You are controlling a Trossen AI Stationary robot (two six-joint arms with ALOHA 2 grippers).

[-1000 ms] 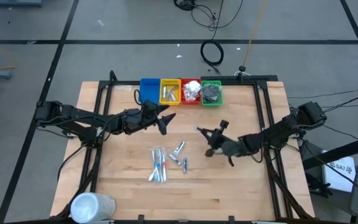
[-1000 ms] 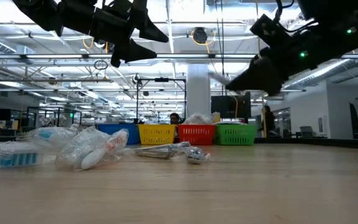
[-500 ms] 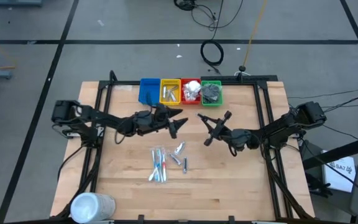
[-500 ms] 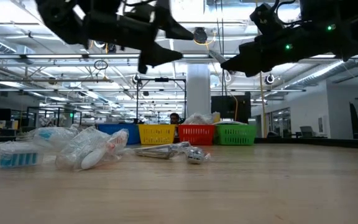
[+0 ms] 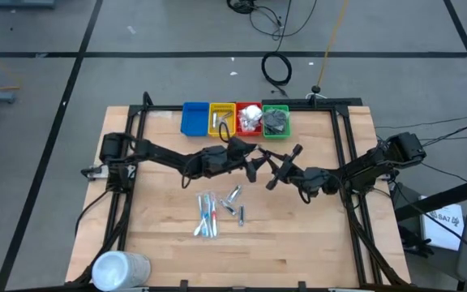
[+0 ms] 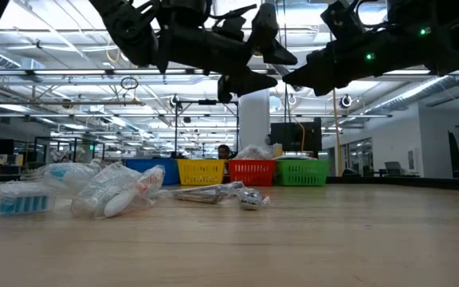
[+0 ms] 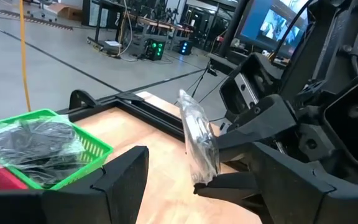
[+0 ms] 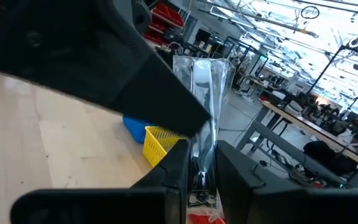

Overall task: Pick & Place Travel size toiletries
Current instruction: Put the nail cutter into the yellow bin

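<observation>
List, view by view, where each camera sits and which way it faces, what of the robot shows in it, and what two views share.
High view: overhead, straight down on the table; both arms, left gripper meeting right gripper.
Low view: table height, level toward the four bins; arms overhead.
Left wrist view: on the left arm, facing the right gripper's clear-wrapped stick and the green bin; its open fingers show.
Right wrist view: on the right arm, past its fingers shut on the stick.
Shared: both wrist views show the stick.

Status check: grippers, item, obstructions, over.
Right gripper shut on clear-wrapped stick, mid-air. Left gripper open, facing it at handover range. Remaining toiletries on wooden table. Nothing but the stick between the grippers.
</observation>
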